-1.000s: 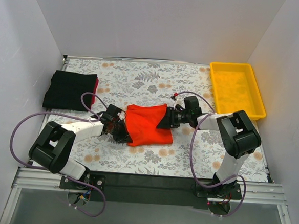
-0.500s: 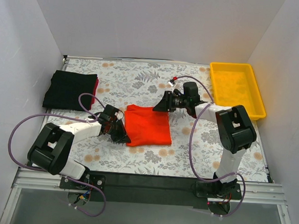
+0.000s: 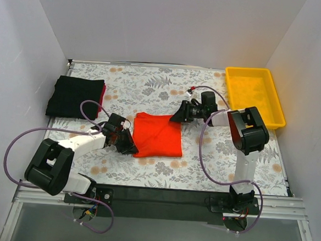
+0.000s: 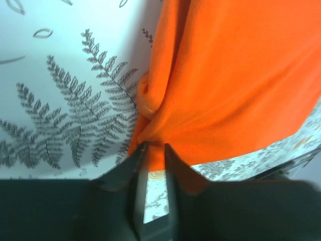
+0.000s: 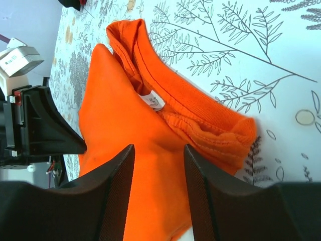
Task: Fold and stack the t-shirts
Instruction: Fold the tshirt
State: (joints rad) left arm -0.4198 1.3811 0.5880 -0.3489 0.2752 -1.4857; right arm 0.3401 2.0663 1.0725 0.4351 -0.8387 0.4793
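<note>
Left gripper (image 4: 154, 146): jaws barely parted at the left edge of the orange-red t-shirt (image 3: 159, 136); grip on cloth cannot be determined. Right gripper (image 5: 158, 148): jaws spread, empty, above its collar.

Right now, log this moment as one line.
orange t-shirt: folded | left gripper: at its left edge, grip unclear | right gripper: open, at far corner

Matt orange-red cloth t-shirt (image 3: 158, 134) (ribbed collar (image 5: 200, 108)), smooth yellow plastic tray (image 3: 254, 97), matt printed table covering (image 3: 152, 87)
</note>
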